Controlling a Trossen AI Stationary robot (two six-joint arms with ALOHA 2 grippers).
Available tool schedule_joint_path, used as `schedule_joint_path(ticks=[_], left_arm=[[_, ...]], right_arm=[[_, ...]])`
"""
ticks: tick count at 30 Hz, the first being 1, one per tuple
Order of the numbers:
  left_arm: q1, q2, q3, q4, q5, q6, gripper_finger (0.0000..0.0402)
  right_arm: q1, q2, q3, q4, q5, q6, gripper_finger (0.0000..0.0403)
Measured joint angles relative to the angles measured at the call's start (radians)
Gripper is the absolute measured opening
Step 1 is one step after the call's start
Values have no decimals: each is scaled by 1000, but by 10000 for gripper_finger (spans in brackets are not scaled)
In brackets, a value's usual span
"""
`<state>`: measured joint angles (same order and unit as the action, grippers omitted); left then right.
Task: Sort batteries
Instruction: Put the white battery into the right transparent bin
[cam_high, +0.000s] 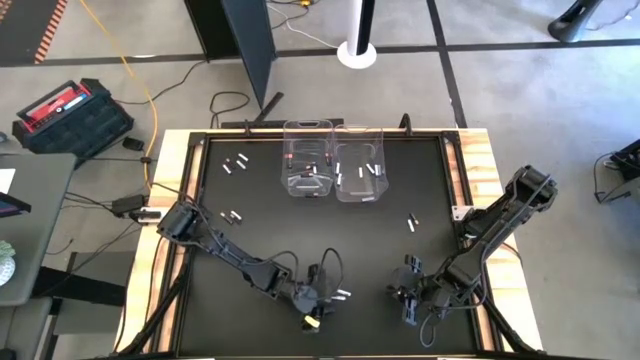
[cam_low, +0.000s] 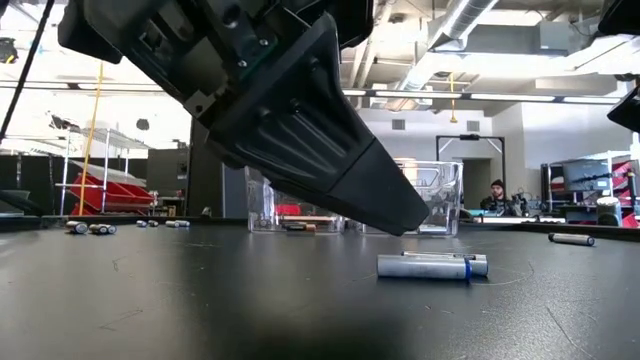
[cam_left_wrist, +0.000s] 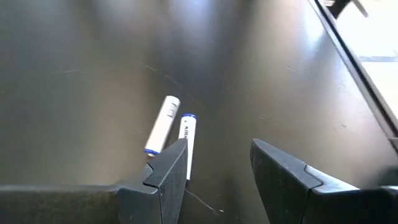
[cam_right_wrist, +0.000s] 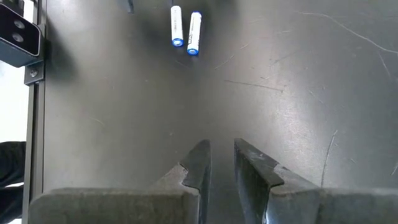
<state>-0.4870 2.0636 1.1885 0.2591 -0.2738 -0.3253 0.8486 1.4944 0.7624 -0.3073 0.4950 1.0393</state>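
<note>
Two white batteries with blue ends (cam_left_wrist: 163, 124) (cam_left_wrist: 188, 140) lie side by side on the black table, also seen in the high view (cam_high: 343, 294) and the low view (cam_low: 430, 265). My left gripper (cam_left_wrist: 217, 146) (cam_high: 328, 290) hangs open just above and beside them, with nothing between its fingers. One fingertip (cam_low: 415, 222) hovers over the nearer battery. My right gripper (cam_right_wrist: 221, 146) (cam_high: 408, 300) waits near the table's front right, its fingers a narrow gap apart and empty. It looks toward the same pair of batteries (cam_right_wrist: 185, 28).
Two clear bins (cam_high: 308, 165) (cam_high: 360, 170) stand at the table's far middle, each with a few batteries inside. Loose batteries lie at the far left (cam_high: 235, 163), the mid left (cam_high: 232, 215) and the right (cam_high: 412, 222). A raised rim (cam_high: 180, 180) borders the table.
</note>
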Motion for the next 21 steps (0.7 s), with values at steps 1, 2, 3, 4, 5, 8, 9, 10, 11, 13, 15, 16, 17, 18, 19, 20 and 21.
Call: schedule_joint_path(ticks=[1,2,3,4,5,8,9,10,11,13,15,16,17,18,19,20,21], left_arm=[[0,0,0,1,-12,4,171],[3,0,0,1,-17,4,171],[6,0,0,2,-17,3,171],[9,0,0,2,-17,2,171],[12,5,1,5,-18,2,171],[17,18,1,23,-19,-1,171],[18,24,1,30,-19,-6,171],[21,37,8,44,-19,-15,171],[21,42,11,51,-18,-21,171],[22,51,10,43,-17,-26,171],[22,64,30,54,-19,-27,171],[22,65,32,51,-20,-22,171],[22,65,36,42,-20,-19,171],[22,65,41,47,-19,-17,171],[22,65,42,48,-19,-16,171],[21,65,41,43,-20,-16,171],[22,65,41,43,-19,-13,171]], right_arm=[[0,0,0,0,0,0,88],[0,0,0,0,0,0,88],[0,0,0,0,0,0,88],[0,0,0,0,0,0,88],[0,0,0,0,0,0,88],[0,0,0,1,0,0,88],[0,0,0,0,0,0,88],[0,0,0,1,0,0,88],[1,0,0,1,0,0,88],[2,0,0,3,0,0,88],[6,0,0,5,0,0,88],[9,0,0,5,0,0,88],[9,0,0,5,0,0,88],[9,0,0,5,0,0,88],[11,0,0,4,0,0,88],[14,0,0,4,0,0,88],[16,0,0,7,0,0,88]])
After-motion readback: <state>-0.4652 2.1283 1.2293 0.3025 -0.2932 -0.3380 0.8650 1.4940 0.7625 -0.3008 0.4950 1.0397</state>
